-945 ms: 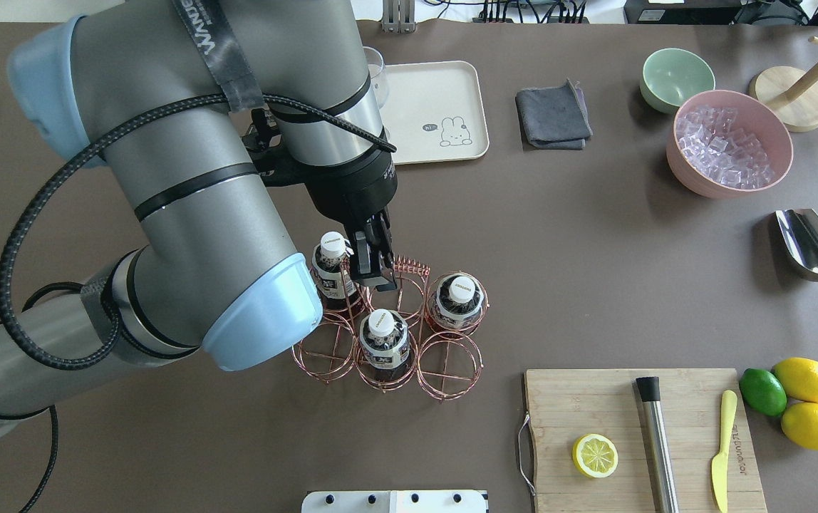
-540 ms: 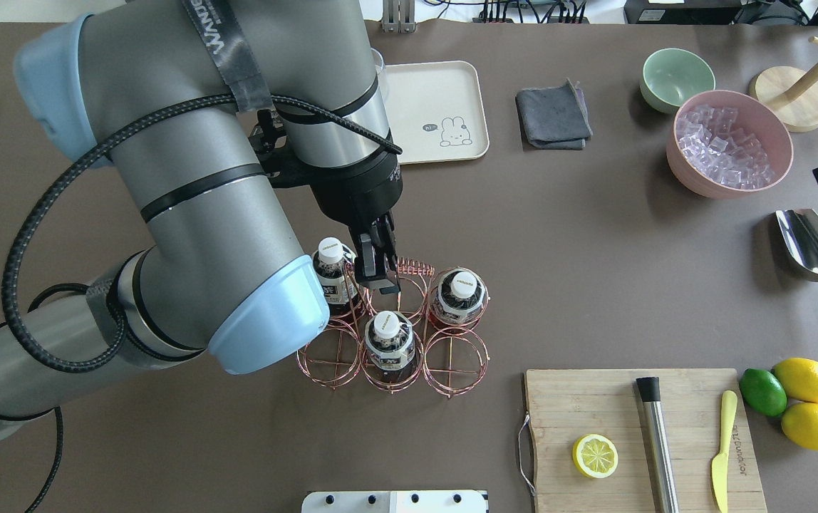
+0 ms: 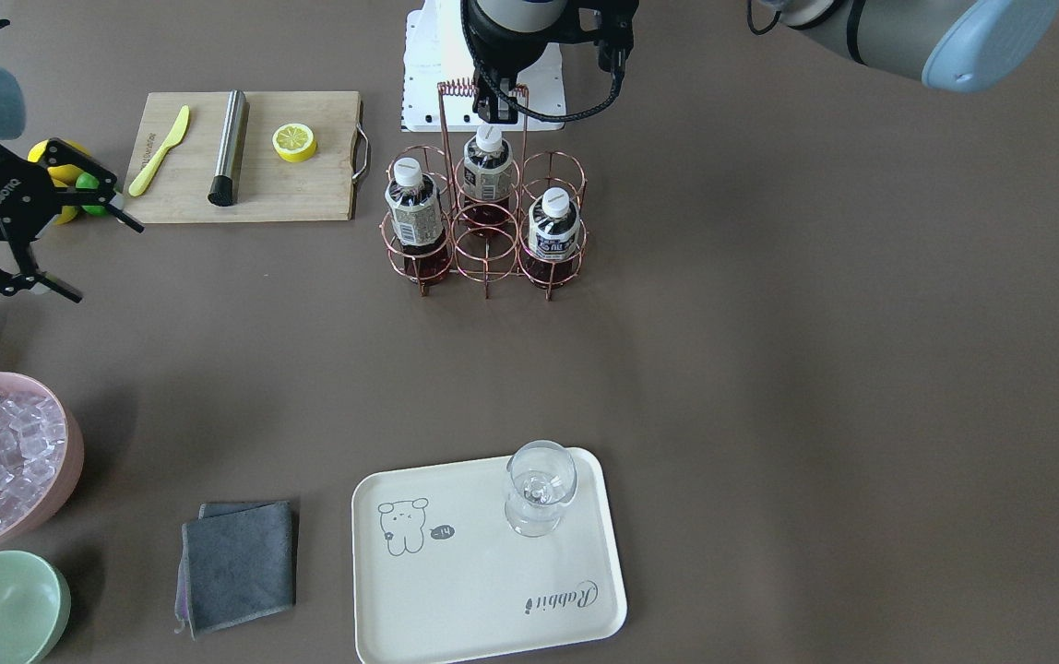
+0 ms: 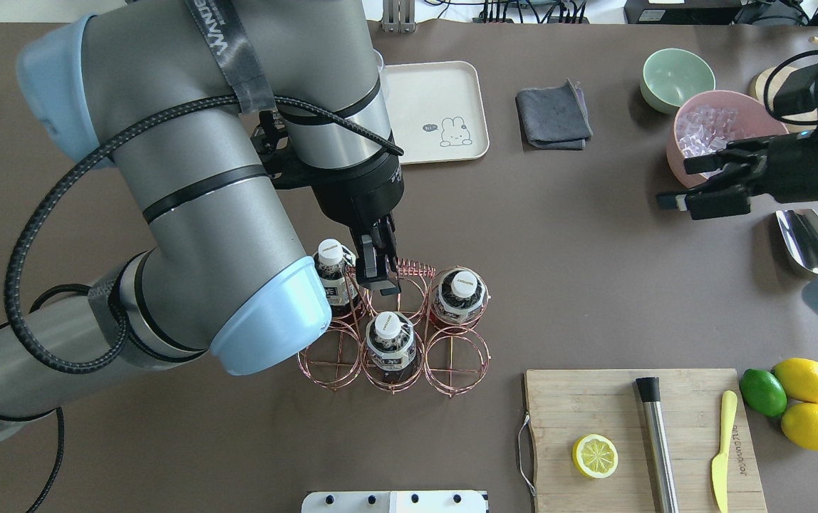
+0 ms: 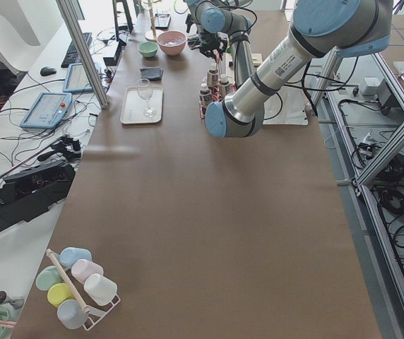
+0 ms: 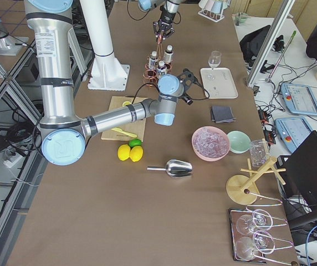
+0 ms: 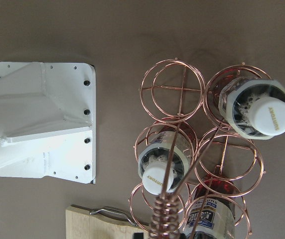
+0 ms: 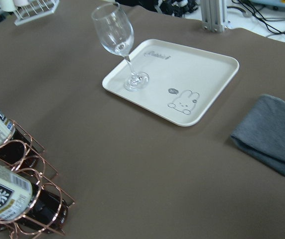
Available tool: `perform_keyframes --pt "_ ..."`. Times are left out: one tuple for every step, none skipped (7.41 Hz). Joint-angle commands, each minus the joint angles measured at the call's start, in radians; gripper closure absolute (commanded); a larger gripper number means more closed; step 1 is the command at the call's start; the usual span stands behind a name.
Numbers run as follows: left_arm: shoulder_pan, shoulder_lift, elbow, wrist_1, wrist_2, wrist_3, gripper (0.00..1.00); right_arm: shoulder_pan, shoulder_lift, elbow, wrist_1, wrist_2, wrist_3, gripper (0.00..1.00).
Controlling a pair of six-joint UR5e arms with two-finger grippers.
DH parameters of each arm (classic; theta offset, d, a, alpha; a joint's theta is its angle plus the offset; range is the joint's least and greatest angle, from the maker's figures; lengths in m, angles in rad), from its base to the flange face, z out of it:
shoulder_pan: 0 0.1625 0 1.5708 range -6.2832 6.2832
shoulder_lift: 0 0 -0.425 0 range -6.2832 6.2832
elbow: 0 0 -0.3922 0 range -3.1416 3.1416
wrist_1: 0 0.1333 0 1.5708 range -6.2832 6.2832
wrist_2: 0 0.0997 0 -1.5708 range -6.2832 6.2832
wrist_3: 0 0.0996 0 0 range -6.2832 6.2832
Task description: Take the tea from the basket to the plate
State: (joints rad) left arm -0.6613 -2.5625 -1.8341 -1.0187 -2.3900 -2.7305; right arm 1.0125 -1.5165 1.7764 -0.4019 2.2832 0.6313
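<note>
Brown counter (image 4: 580, 285) runs wide under both arms. Over its middle the left gripper (image 4: 379, 279) points straight down, fingers closed together on the coil of the basket (image 4: 455, 365) handle, though the exact contact is hard to make out. At the right, the right gripper (image 4: 676, 184) slants downward by the pink bowl (image 3: 31, 521), fingers spread wide and holding nothing. All three tea bottles (image 4: 459, 299) stand in basket cells. The bent left arm hides part of the far plate (image 4: 444, 92).
</note>
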Motion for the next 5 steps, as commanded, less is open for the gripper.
perform_keyframes --pt "0.0 0.001 0.0 0.002 0.0 0.0 1.0 -0.288 0.024 -0.002 0.269 -0.301 0.107 0.0" --pt "0.0 0.002 0.001 0.005 0.0 0.0 1.0 -0.339 0.059 0.007 0.278 -0.357 0.094 0.0" --pt "0.0 0.002 0.001 0.006 0.0 0.0 1.0 -0.409 0.062 0.021 0.278 -0.454 0.085 0.0" --pt "0.0 0.004 0.003 0.006 0.0 0.0 1.0 -0.467 0.082 0.023 0.278 -0.532 0.003 0.0" --pt "0.0 0.004 0.0 0.008 0.0 0.0 1.0 -0.476 0.087 0.024 0.279 -0.565 -0.104 0.0"
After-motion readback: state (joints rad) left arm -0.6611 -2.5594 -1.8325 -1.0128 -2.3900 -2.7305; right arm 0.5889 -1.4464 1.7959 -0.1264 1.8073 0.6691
